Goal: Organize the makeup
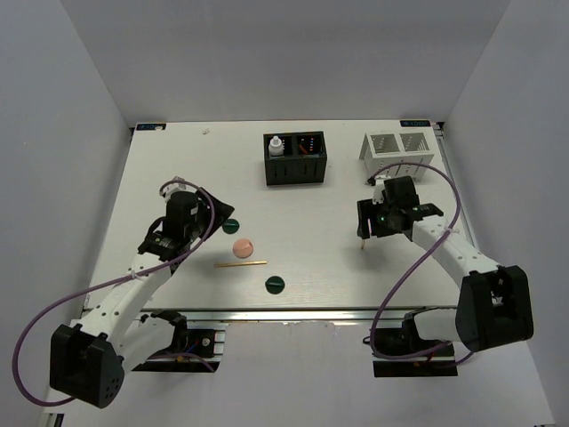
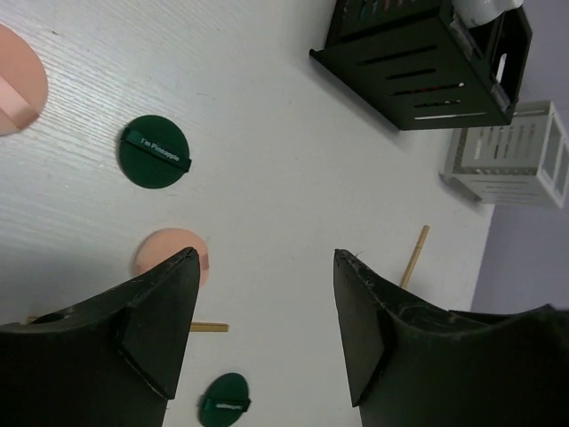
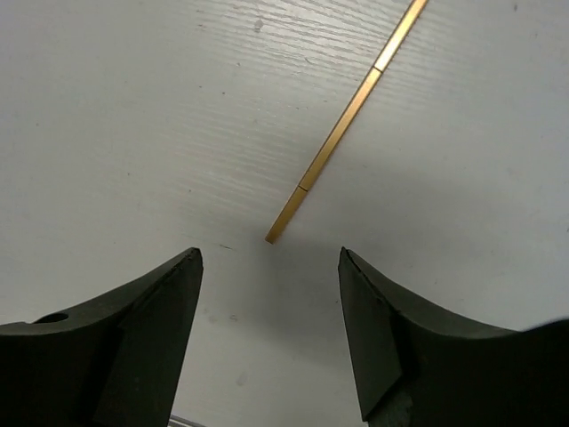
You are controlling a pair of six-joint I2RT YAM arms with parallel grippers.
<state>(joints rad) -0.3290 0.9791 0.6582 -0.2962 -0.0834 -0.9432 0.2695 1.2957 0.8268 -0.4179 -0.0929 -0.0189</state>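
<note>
The table [image 1: 311, 213] carries a black box [image 1: 296, 160] at the far side, with a bottle [image 1: 276, 145] in its left compartment. The left gripper [image 2: 267, 267] is spread, with a pink disc [image 2: 173, 256] by one fingertip. The right gripper [image 3: 269, 262] is also spread. A stick [image 3: 342, 142] ends just ahead of its gap, untouched.

L wrist: pink disc [image 2: 13, 80] cut by left edge. 2nd pink disc [image 2: 160, 245] half behind left gripper [image 2: 267, 258]. White bottle [image 2: 484, 9] clipped at top. R wrist: gold stick [image 3: 356, 98] runs off top. Top cam: black box's right compartment contents too small to ID.
</note>
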